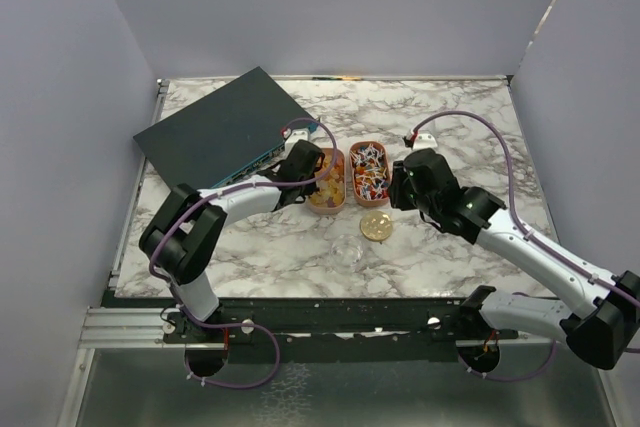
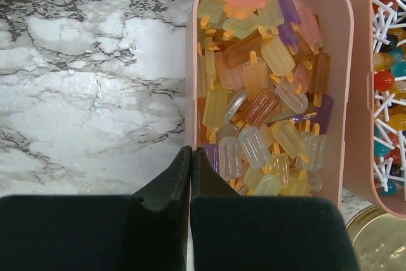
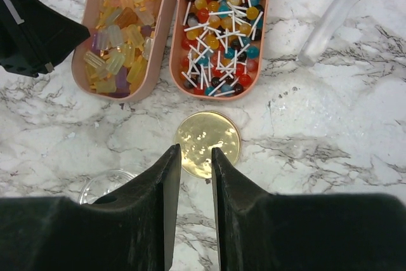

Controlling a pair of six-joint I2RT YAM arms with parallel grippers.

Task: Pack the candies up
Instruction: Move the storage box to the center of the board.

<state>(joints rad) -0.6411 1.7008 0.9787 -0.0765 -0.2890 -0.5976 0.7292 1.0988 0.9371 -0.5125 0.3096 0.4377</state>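
The marble table (image 1: pixel 450 237) has walls on three sides. Its right half and near strip are mostly bare, which gives room for moving. A dark flat box (image 1: pixel 215 127) fills the far left corner, with one edge near the left arm.

The left gripper (image 2: pixel 191 169) is fully closed with the tray's thin rim between its fingers, and it stands at the near left rim of the left tray (image 2: pixel 346 93). The right gripper (image 3: pixel 196 157) has only a narrow gap and grasps nothing. It is just to the right of the gold lid (image 3: pixel 207 135).

The right tray (image 3: pixel 174 49) lies just beside the left one, long edges almost touching, and the lid is on the marble near their ends. A clear round jar (image 3: pixel 104 185) stands left of the lid.

The candies (image 2: pixel 260 93) fill both trays: ice-lolly shapes in the left, white-stick lollipops (image 3: pixel 222 23) in the right.
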